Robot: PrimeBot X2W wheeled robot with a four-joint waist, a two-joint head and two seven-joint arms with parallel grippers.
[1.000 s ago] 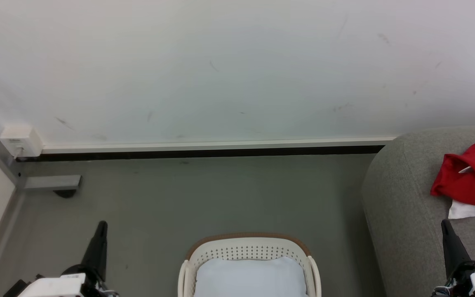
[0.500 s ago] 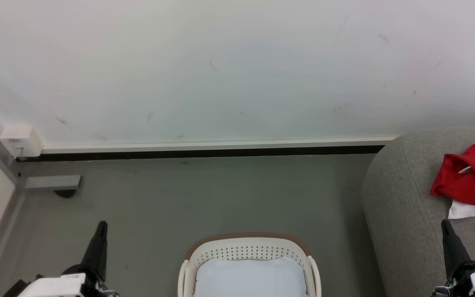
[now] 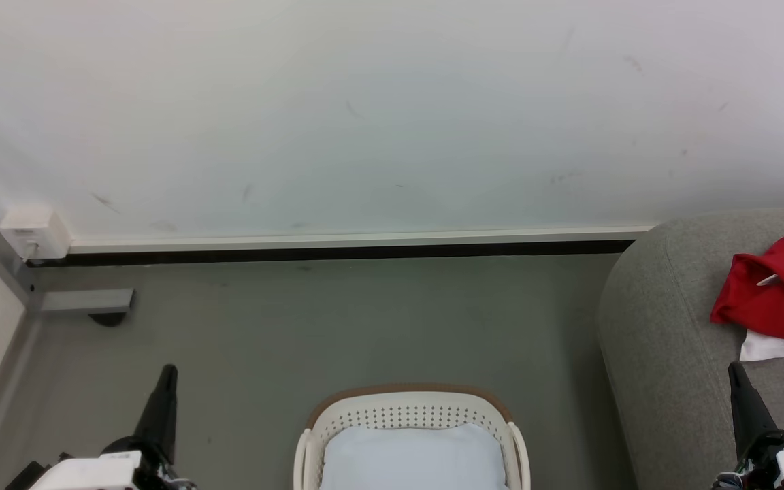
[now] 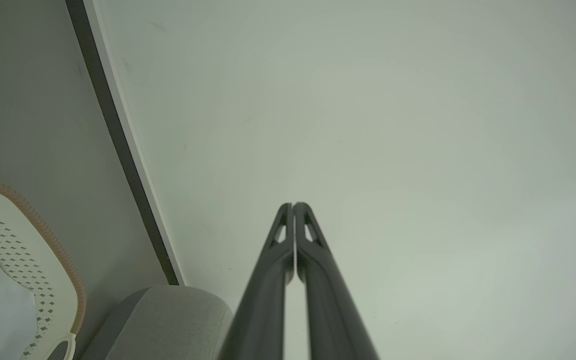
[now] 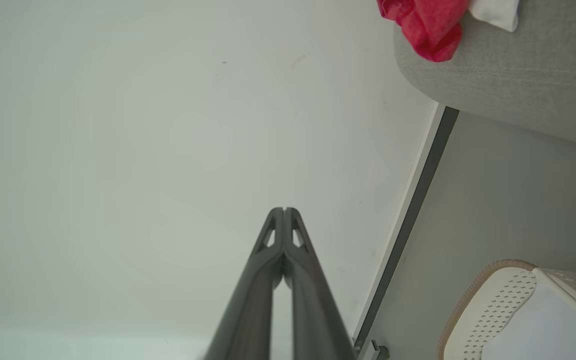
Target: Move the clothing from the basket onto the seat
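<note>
The red clothing [image 3: 776, 294] with a white panel lies bunched on the grey seat [image 3: 664, 340] at the right edge; it also appears as clothing [image 5: 430, 25] on the seat [image 5: 508, 80] in the right wrist view. The cream basket [image 3: 409, 408] with a brown rim stands on the floor at bottom centre and holds just a pale blue-white lining. My left gripper [image 3: 169, 371] rests shut at lower left, left of the basket. My right gripper [image 3: 733, 369] is shut at lower right, just below the clothing. Both wrist views show fingertips pressed together, left gripper [image 4: 293, 205] and right gripper [image 5: 284, 210], empty.
A white wall with a dark skirting strip [image 3: 337, 250] runs behind the grey floor [image 3: 337, 327]. A grey metal post with a foot [image 3: 86, 301] and a white box [image 3: 35, 230] stand at the left. The basket [image 4: 23, 260] edge appears in the left wrist view.
</note>
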